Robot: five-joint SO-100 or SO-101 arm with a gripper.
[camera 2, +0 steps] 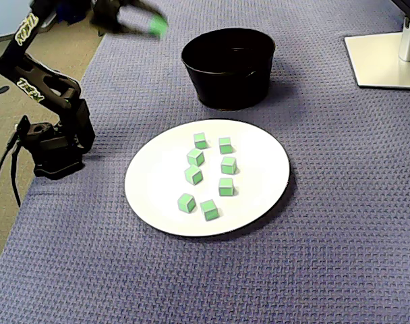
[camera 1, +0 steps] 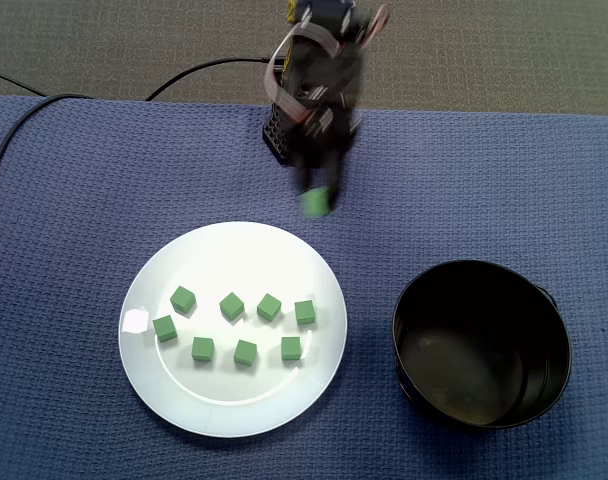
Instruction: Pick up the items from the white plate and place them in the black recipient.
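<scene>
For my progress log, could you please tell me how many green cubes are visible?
9. Eight cubes lie on the white plate, in two rows of four; the ninth cube is gripped in the claw, off the plate. None shows inside the black bowl.

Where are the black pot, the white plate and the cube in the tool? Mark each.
black pot (camera 2: 225, 88), in a fixed view, front outer wall.
white plate (camera 1: 234, 400), in a fixed view, bare lower part.
held green cube (camera 1: 315, 202), in a fixed view, its blurred visible face.
</scene>
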